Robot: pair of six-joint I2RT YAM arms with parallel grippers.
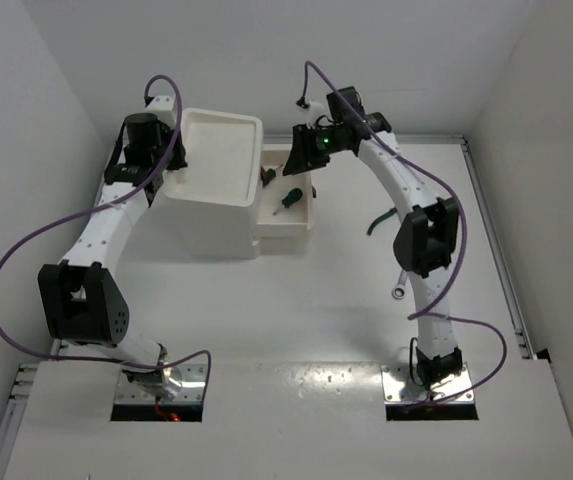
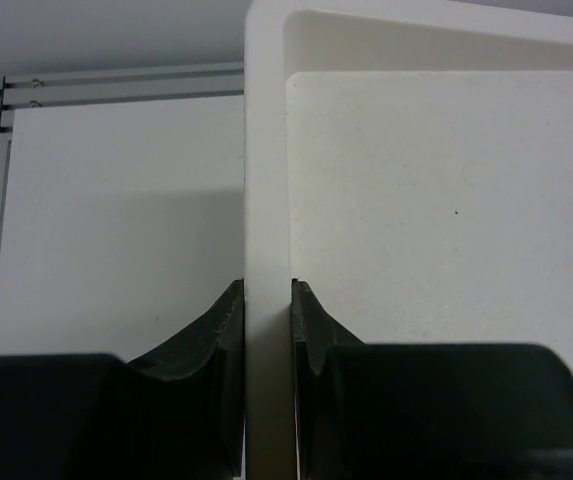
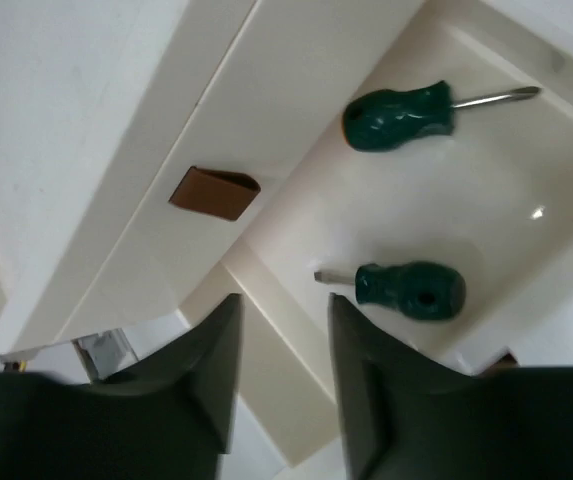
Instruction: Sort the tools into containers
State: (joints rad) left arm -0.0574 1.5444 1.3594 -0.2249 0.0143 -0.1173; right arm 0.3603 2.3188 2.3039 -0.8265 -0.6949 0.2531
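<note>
The white cabinet (image 1: 216, 215) has a shallow tray top (image 1: 221, 150) and one drawer (image 1: 284, 228) pulled out to its right. My left gripper (image 1: 173, 172) is shut on the tray's left rim (image 2: 266, 200), one finger on each side of it (image 2: 267, 300). Two green-handled screwdrivers (image 3: 398, 115) (image 3: 411, 290) lie in the open drawer (image 3: 486, 210), also seen from above (image 1: 288, 198). My right gripper (image 3: 284, 305) hovers open over the drawer's near wall with nothing between its fingers; from above it sits by the drawer's far end (image 1: 296, 160).
A brown handle (image 3: 214, 192) marks a closed drawer front. Green-handled pliers (image 1: 378, 222) lie on the table, partly hidden behind the right arm. A silver wrench (image 1: 399, 290) lies nearer the right arm's base. Walls close in on both sides.
</note>
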